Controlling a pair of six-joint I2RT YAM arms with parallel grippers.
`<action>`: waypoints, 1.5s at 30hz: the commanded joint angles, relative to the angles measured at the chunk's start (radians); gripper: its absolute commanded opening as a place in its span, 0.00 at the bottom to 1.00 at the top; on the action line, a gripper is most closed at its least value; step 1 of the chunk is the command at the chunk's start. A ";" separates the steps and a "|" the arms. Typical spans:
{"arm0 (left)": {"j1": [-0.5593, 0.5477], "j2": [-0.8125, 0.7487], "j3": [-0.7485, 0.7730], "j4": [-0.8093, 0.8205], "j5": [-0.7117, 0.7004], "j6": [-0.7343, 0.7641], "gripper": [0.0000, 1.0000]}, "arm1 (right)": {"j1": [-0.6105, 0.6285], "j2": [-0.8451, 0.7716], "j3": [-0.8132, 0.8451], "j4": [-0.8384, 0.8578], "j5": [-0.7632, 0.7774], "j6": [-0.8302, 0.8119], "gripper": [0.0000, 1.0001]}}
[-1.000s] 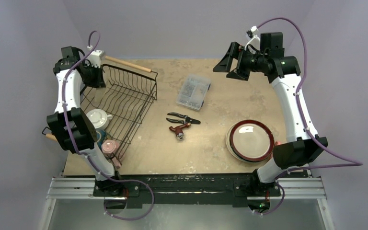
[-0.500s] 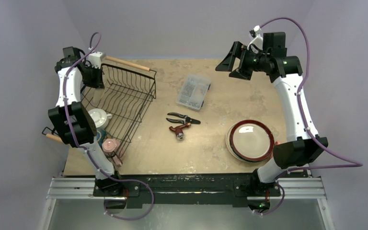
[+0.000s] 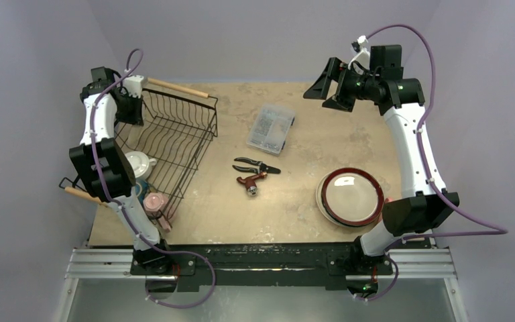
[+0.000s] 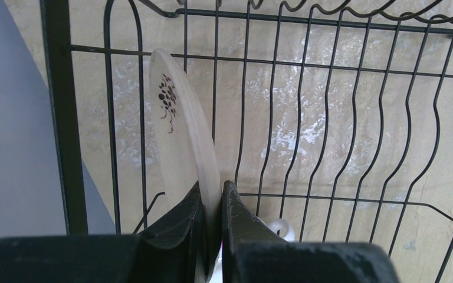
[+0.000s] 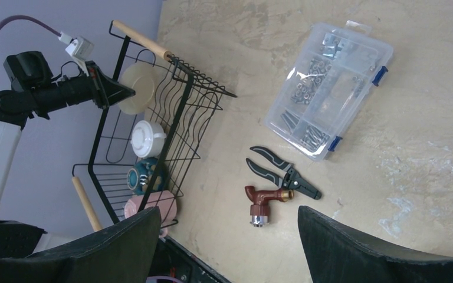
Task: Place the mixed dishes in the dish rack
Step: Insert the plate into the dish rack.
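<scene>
Left arm stretched to far-left table (image 3: 295,201) corner, left gripper (image 4: 212,197) jaws clamped on saucer (image 4: 183,130) rim. Right gripper (image 3: 323,86) raised by far edge, jaws wide.

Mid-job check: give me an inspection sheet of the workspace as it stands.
Surface: tan mottled table.
Job's things: dish rack at left holds white cup, teal piece, pink mug; cream plate upright at its far end; red-black-rimmed plate on the table at right.
Clutter: clear compartment box, black pliers, red-brown tool mid-table.
Grippers: left gripper shut on the cream plate; right gripper open, empty, raised.
Cables: purple cables along both arms; no snag seen.
Surroundings: lavender walls; metal rail at near edge.
</scene>
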 commanded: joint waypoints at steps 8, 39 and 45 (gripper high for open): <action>0.009 -0.015 0.000 0.090 -0.146 -0.046 0.37 | -0.007 -0.030 -0.002 0.017 0.005 -0.017 0.87; -0.011 -0.169 -0.175 0.223 -0.144 -0.184 0.62 | -0.003 -0.058 -0.036 0.038 -0.037 0.002 0.87; -0.046 -0.100 -0.106 0.205 -0.148 -0.179 0.62 | -0.003 -0.061 -0.041 0.049 -0.049 0.021 0.87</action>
